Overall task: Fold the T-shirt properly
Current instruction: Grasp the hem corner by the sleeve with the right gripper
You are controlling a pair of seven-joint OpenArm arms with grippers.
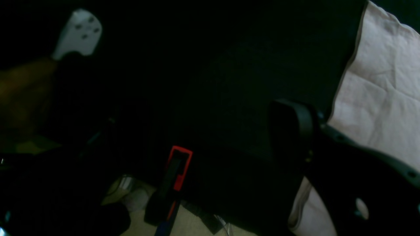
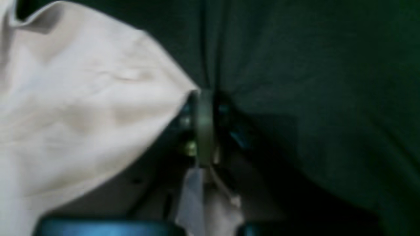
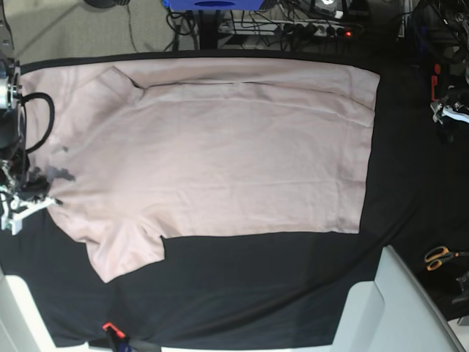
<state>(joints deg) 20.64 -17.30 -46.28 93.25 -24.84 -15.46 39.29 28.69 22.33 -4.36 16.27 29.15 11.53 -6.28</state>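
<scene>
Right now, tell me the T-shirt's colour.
Plain pale pink, no print; the T-shirt shows best in the base view.

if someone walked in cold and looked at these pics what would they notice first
The pale pink T-shirt grabs the eye first: it lies spread nearly flat across most of the black cloth covering the table, one sleeve jutting toward the near-left. Next, the right end effector, at the shirt's left edge in the base view, is shut on a pinch of the pink fabric. Orange-handled scissors lie off to the far right.
</scene>
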